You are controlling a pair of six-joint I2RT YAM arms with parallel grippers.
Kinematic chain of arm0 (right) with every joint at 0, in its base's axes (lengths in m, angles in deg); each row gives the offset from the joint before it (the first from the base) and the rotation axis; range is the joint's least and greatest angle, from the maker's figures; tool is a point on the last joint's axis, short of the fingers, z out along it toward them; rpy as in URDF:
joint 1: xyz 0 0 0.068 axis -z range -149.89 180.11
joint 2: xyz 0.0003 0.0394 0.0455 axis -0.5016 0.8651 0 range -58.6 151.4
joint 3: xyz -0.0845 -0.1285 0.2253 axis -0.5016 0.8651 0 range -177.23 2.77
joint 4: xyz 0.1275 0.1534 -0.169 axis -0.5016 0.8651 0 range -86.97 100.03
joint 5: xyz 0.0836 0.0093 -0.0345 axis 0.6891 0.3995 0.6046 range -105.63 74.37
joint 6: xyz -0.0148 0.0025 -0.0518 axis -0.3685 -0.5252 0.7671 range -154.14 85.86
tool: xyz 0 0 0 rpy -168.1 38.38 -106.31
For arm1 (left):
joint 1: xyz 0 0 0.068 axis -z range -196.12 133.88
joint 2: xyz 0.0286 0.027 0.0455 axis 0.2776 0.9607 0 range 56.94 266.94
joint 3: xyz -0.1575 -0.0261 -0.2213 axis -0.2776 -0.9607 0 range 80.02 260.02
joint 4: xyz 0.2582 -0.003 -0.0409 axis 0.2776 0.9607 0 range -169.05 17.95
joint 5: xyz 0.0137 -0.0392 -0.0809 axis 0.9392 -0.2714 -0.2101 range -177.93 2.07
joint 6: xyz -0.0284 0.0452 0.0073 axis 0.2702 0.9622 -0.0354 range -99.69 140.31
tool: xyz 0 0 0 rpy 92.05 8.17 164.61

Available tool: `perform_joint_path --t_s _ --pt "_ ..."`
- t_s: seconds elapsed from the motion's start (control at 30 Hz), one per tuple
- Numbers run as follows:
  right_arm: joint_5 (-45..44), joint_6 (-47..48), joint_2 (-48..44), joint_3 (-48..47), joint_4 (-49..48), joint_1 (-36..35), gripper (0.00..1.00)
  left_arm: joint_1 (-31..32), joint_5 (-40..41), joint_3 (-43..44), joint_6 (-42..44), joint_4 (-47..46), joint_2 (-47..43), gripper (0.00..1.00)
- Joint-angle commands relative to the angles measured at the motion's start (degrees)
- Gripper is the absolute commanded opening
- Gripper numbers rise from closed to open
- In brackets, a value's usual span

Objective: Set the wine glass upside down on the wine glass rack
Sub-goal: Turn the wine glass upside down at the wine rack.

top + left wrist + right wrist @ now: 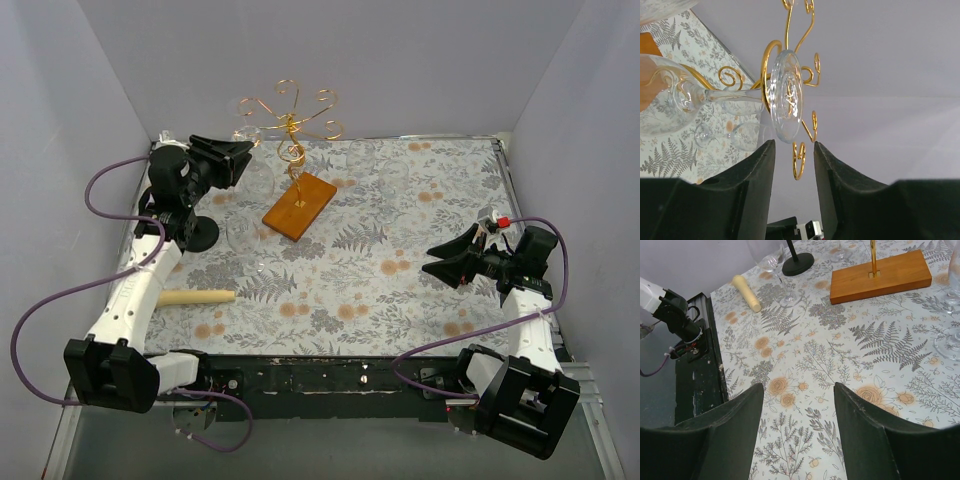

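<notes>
Wine glass (785,95) hangs inverted on the rack (763,67), just beyond the spread left end effector (794,145); next, retreat without snagging.

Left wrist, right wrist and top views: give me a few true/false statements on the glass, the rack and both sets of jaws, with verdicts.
1. The left gripper has its jaws shut on the wine glass. False: the jaws are open and the glass's foot sits beyond them, untouched.
2. The glass's stem runs through a curl of the wine glass rack. True.
3. The right gripper carries a glass. False: its jaws are open and empty above the tablecloth.
4. The rack stands on a wooden base. True.
5. A cream cylinder lies beside the left arm. True.
</notes>
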Motion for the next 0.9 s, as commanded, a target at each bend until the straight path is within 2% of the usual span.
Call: perform_joint_path --t_s 0.0,0.4,0.73,0.87 --pt "1.36 1.29 0.08 -2.04 0.89 0.19 0.66 -0.25 -0.74 -1.20 -21.19 -0.99 -3.09 0.39" --pt "1.10 2.08 0.08 -2.30 1.77 0.19 0.66 -0.25 -1.36 -3.31 -18.65 -0.29 -6.16 0.48" --pt "0.57 4.19 0.17 -2.92 3.70 0.19 0.66 -0.25 0.84 -1.11 -5.47 6.57 -10.64 0.61" --pt "0.13 5.16 0.17 -3.18 4.67 0.19 0.66 -0.25 -0.30 0.29 3.05 7.18 -12.32 0.66"
